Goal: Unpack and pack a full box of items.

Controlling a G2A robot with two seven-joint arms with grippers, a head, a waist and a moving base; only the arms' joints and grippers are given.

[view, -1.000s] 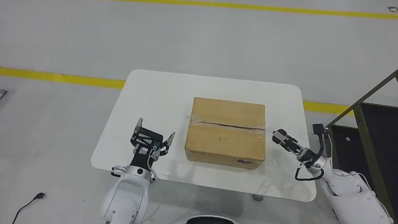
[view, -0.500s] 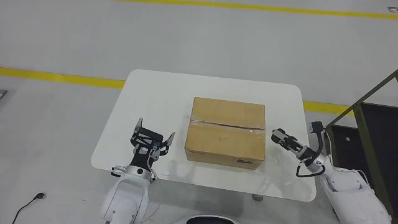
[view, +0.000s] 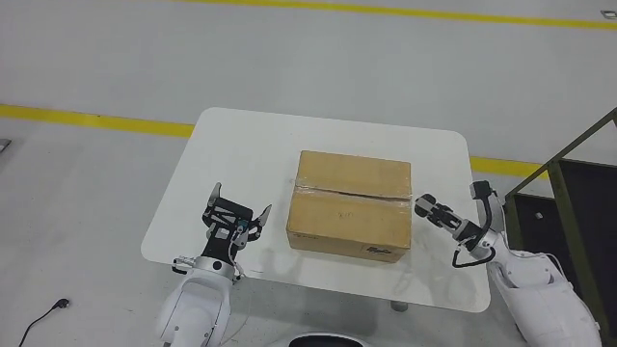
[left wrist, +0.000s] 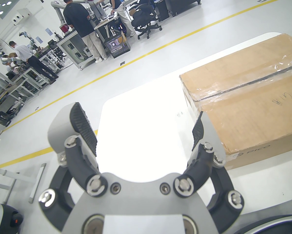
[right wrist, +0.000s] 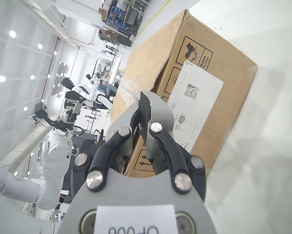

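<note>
One sealed box [view: 349, 204] awaits opening: right gripper [view: 420, 202], fingers together, has closed in on its end; left gripper [view: 241, 200] fingers spread apart.

The box [view: 350, 202] is plain brown cardboard with a white, black-printed label [right wrist: 197, 103]. The worktop [view: 241, 154] is white. The floor [view: 386, 67] is pale grey, crossed by yellow lines [view: 289, 3].

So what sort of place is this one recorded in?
Probably a robotics lab or workshop hall, with yellow floor lines, equipment benches and another white robot beyond the table holding the taped cardboard box.
</note>
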